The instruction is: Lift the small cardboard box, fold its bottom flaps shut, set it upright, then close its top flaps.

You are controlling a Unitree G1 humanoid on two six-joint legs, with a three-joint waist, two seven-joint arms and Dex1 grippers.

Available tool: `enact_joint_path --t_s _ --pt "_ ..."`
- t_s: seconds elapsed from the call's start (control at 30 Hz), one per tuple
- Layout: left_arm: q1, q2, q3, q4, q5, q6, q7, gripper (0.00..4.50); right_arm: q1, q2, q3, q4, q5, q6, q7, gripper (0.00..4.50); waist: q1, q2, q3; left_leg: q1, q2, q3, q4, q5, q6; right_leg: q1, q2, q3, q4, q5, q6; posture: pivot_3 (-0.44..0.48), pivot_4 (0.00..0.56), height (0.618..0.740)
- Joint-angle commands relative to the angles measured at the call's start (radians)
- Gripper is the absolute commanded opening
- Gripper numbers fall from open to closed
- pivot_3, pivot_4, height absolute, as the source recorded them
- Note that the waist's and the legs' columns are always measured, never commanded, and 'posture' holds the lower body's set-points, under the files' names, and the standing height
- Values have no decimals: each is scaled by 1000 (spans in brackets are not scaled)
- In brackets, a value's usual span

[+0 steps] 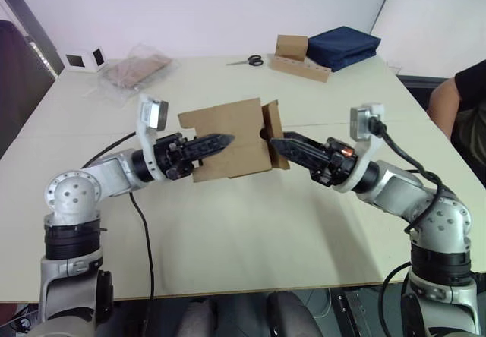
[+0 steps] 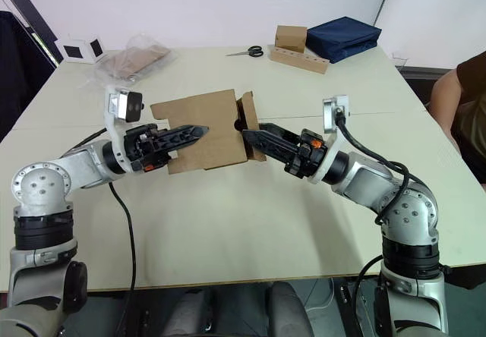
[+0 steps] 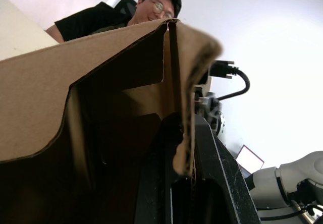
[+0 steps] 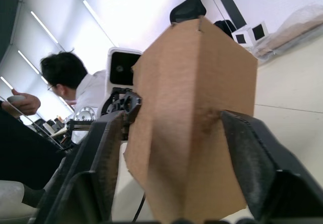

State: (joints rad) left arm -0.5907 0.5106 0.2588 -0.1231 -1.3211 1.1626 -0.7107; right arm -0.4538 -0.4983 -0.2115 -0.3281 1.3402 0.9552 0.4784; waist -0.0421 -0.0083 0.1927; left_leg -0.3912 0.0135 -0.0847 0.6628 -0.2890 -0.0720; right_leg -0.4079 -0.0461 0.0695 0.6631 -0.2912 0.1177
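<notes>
The small cardboard box [image 1: 241,155] is held in the air above the middle of the table, lying on its side with a broad face toward me. A flap [image 1: 274,128] stands out from its right end. My left gripper [image 1: 224,139] reaches in from the left and is shut on the box; in the left wrist view a cardboard wall [image 3: 177,108] sits pinched between the fingers. My right gripper [image 1: 275,143] comes from the right, open, its tips at the right-end flap. In the right wrist view a box corner [image 4: 197,123] lies between the spread fingers [image 4: 108,158].
The cream table [image 1: 250,231] has room in front. At the back lie scissors [image 1: 247,61], a closed brown box [image 1: 291,46] on a wooden strip [image 1: 301,67], a navy bag [image 1: 344,46] and a clear bag of flat cardboard [image 1: 135,70]. A person [image 1: 463,102] sits at the right.
</notes>
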Motion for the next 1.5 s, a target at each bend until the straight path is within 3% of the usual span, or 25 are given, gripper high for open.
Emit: enact_joint_path --t_s 0.03,0.73,1.5 --pt "5 4 23 -40 -36 -16 10 0 -23 -17 -11 -6 -3 -12 13 1458 0 0 0 0 0 0 0 0 0 0 0 0 0 0 0 0 150 740" --pt "30 7 17 -67 -75 -31 48 0 -27 -4 4 -9 -41 -30 8 1458 0 0 0 0 0 0 0 0 0 0 0 0 0 0 0 0 150 740" --pt "63 -5 -8 -87 -45 -68 39 0 -67 75 58 -97 -8 -37 -134 1458 0 0 0 0 0 0 0 0 0 0 0 0 0 0 0 0 150 740"
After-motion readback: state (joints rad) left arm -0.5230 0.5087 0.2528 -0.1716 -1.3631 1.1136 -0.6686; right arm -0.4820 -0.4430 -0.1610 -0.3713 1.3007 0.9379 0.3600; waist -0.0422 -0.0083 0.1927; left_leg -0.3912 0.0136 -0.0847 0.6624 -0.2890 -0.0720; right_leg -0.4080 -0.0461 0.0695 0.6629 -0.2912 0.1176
